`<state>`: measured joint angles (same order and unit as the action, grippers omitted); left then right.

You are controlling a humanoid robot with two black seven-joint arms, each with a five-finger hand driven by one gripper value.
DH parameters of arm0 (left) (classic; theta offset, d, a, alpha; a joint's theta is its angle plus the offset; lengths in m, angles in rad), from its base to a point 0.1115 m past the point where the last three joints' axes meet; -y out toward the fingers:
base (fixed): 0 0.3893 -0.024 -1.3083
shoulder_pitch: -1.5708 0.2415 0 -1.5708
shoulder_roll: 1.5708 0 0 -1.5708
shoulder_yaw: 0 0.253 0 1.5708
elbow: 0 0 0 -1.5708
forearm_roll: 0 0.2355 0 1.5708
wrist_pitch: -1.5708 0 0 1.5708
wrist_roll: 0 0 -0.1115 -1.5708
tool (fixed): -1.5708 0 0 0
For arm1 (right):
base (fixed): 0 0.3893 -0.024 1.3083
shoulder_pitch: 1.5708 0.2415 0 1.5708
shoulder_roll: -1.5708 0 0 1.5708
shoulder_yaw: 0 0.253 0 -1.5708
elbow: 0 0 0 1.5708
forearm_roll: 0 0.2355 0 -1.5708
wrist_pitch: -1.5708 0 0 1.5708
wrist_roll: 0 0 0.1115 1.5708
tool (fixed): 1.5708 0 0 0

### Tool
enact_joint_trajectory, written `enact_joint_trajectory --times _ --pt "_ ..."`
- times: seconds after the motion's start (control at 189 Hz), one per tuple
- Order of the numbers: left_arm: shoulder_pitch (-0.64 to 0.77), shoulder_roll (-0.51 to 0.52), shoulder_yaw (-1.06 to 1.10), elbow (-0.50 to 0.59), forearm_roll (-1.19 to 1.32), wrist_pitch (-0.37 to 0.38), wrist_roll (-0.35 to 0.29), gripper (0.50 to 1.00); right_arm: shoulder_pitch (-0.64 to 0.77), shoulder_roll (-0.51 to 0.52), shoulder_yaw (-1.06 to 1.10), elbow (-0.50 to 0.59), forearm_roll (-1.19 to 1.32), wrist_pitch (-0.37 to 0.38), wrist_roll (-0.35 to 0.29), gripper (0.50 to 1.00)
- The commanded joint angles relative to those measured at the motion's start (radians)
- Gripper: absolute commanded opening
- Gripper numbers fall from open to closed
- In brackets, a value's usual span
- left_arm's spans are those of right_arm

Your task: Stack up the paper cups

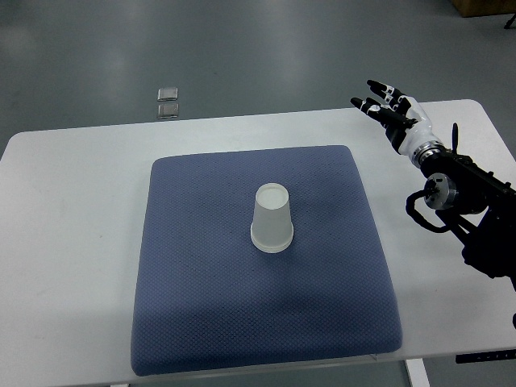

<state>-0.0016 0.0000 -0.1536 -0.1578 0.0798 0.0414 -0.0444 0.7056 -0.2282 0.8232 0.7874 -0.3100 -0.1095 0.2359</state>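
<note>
The paper cup (272,218) stands upside down near the middle of the blue mat (201,306), wide mat bare on every side of it. Whether it is one cup or several nested, I cannot tell. The mat lies on the white worktop (72,242), whose lower edge shows just below the mat. My right hand (393,109) hovers at the upper right, fingers spread, holding nothing, well apart from the cup.

Single top cam, steep down-view
</note>
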Motion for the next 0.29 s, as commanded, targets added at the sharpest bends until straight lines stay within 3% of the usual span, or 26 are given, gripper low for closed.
enact_joint_trajectory --times 0.0,0.28 --pt "0.0 0.0 0.0 0.0 0.0 0.0 0.0 1.0 -0.008 0.018 0.047 0.001 0.0 0.004 0.0 0.919" --pt "0.0 0.0 0.0 0.0 0.0 0.0 0.0 1.0 -0.028 0.039 0.068 0.013 -0.003 0.008 0.002 0.919"
